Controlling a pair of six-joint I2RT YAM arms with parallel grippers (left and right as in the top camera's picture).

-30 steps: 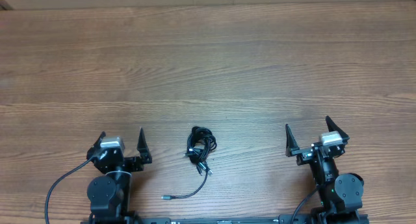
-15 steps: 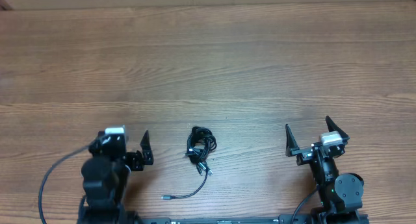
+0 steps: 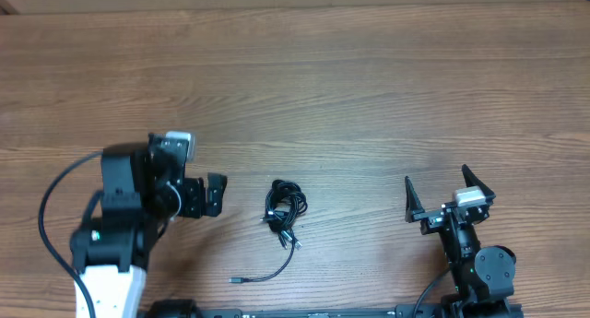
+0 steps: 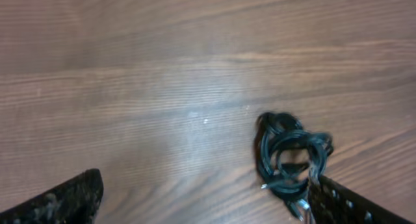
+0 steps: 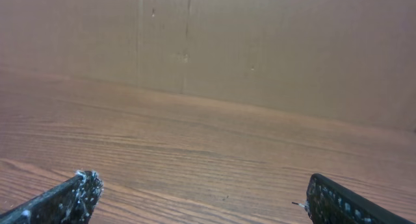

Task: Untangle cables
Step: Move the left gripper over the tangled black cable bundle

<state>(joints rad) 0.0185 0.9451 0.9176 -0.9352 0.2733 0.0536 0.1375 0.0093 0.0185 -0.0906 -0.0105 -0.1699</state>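
Wood-grain desk (image 3: 369,78), with a plain brown wall (image 5: 260,49) behind it, seen only from the right wrist. Knotted cables (image 3: 286,207) lying near the front edge between the arms, one plug end (image 3: 236,280) trailing forward, the bundle visible in the overhead and left wrist views. Left tool (image 3: 212,196) wide open just beside the bundle; right tool (image 3: 435,176) likewise gaping, well apart.

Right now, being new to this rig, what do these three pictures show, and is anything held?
Two robot arms sit at a wooden table. One picture looks straight down; the other two come from cameras on each wrist, that arm's own dark fingers showing at the bottom corners. The left gripper is open and empty, close beside a small knotted bundle of black cables, not touching it. The right gripper is open too, holding nothing, far from them.
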